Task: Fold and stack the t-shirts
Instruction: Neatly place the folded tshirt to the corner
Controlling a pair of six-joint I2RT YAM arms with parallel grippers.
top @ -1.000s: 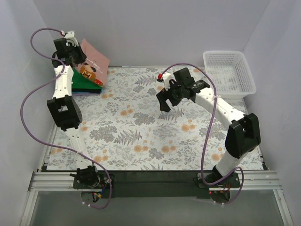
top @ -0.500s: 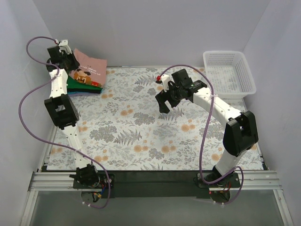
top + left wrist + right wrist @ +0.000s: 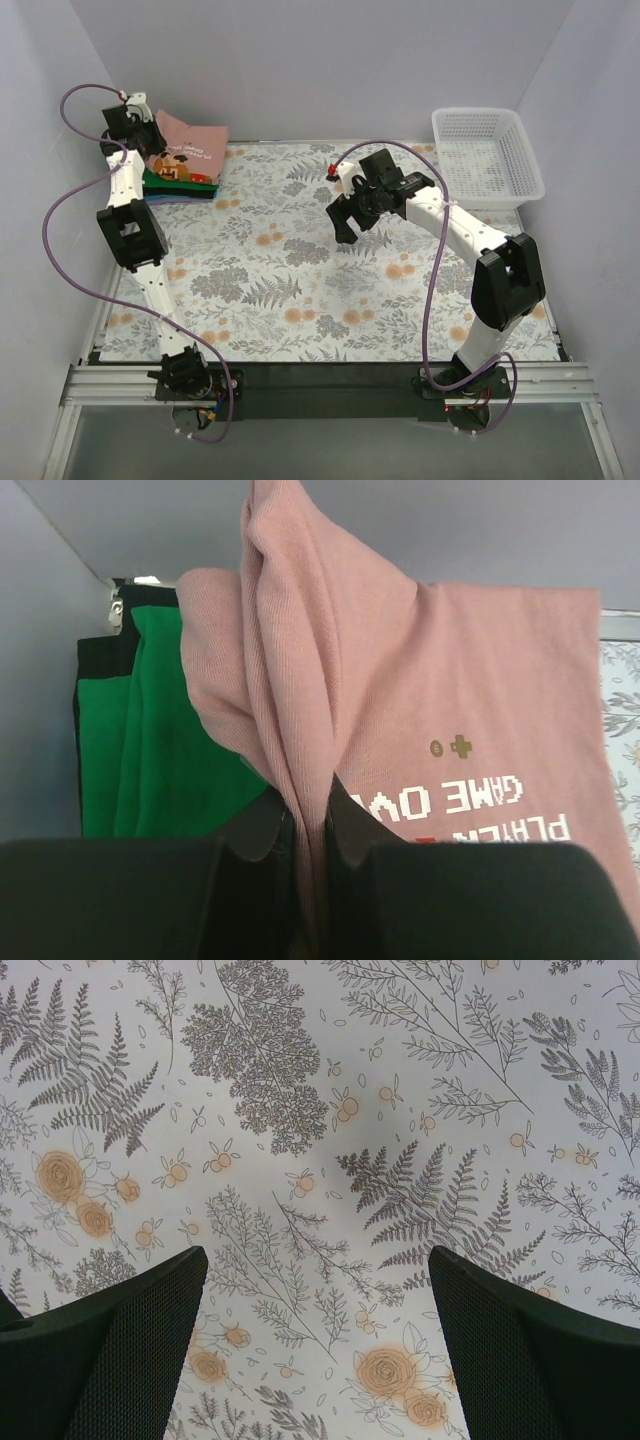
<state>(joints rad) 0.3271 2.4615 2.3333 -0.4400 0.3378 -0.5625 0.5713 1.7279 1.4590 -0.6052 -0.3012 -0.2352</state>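
Left fingers (image 3: pixel 262 828) pinching a fold of the pink t-shirt (image 3: pixel 450 680), its printed body spreading beyond them over the green t-shirt (image 3: pixel 150 740), right fingers (image 3: pixel 140 1330) spread wide above the floral table (image 3: pixel 320 1110)

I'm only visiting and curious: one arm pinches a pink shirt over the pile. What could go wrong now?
The left gripper pinches a bunched fold of the pink t-shirt, so on release it may land creased rather than flat. The cloth might also catch on the fingers and get dragged off the green t-shirt beneath. The right gripper hangs open over the floral table cloth, probably too far to help.
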